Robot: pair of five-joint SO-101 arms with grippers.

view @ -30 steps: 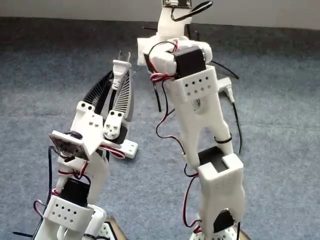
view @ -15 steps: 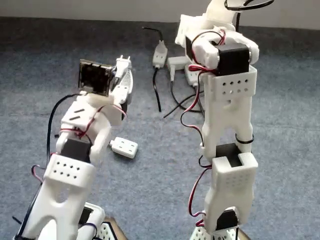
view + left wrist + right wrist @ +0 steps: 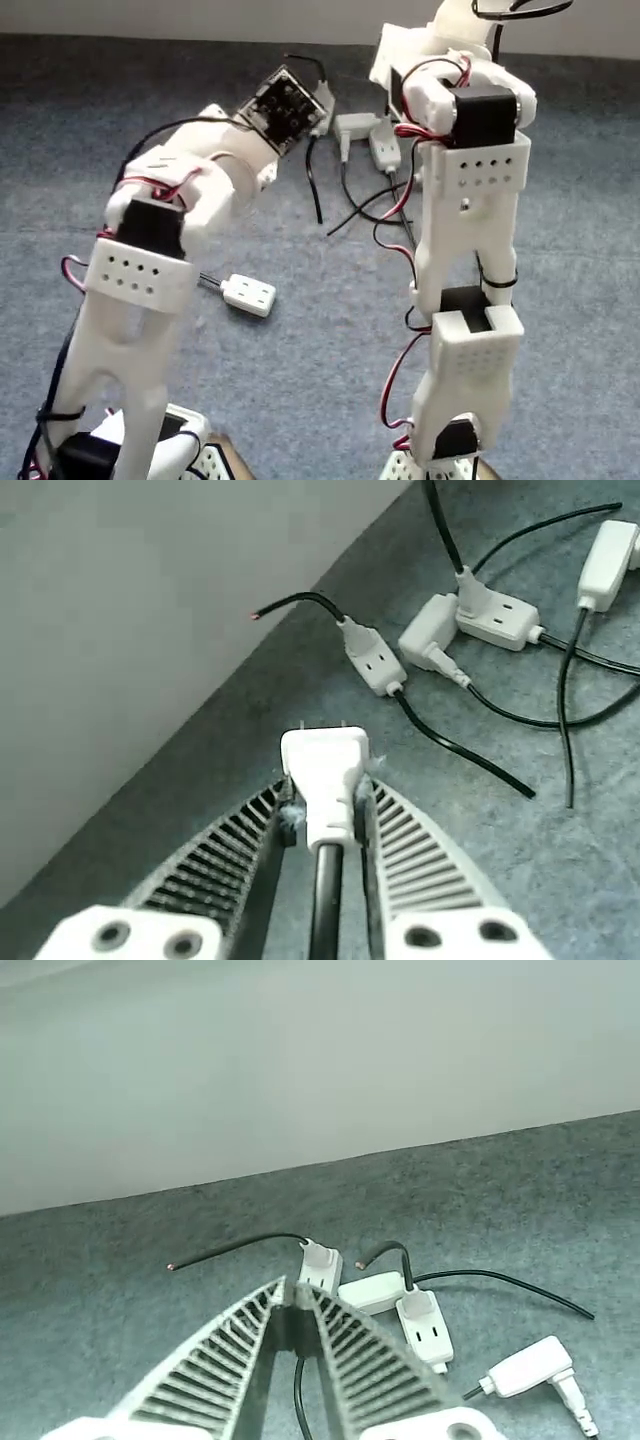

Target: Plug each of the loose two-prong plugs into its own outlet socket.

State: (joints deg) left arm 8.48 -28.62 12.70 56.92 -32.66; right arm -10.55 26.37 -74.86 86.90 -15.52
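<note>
surface: grey carpet (image 3: 300,380) | near: white socket (image 3: 247,293) | far: corded sockets (image 3: 385,150), loose plug (image 3: 525,1368)

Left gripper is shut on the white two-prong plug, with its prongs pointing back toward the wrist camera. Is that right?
Not quite. The left gripper is shut on the white two-prong plug, but the left wrist view shows its prongs pointing away from the camera, out past the gripper's tips, not back toward it.

No lettering, number or sign can be read on the plug (image 3: 322,775) or outlet socket (image 3: 247,294).
</note>
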